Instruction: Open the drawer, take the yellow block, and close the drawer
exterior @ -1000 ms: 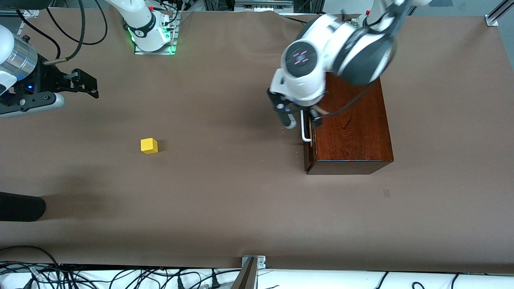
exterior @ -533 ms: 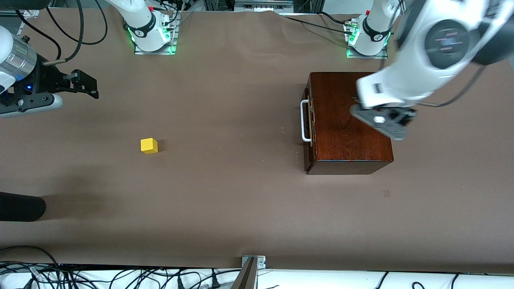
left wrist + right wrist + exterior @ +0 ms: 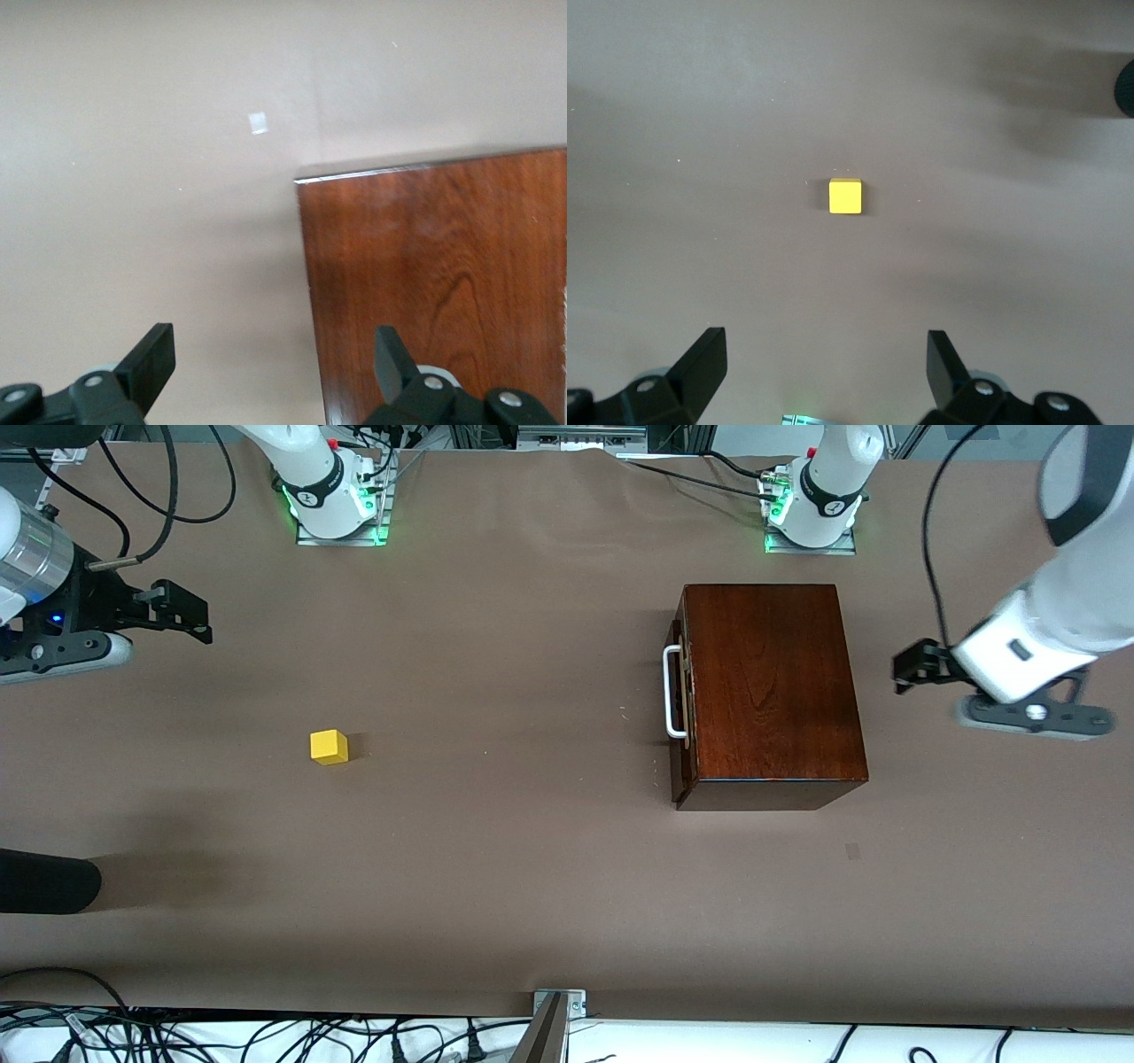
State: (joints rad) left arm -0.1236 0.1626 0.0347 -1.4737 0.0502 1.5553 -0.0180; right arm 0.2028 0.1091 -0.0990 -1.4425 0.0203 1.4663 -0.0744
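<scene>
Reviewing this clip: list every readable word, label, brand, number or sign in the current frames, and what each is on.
None can be read.
Wooden box and its drawer: plain wood and a white handle, no print.
Yellow block: plain faces, no marking.
Table: a small pale square patch lies on it beside the box, with no readable text.
Arm bases: green lights only, no legible label.

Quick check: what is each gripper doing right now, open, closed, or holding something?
Left gripper: open, empty, over the edge of the glossy dark-brown wooden box.
Right gripper: open, empty, above the small yellow cube.
</scene>
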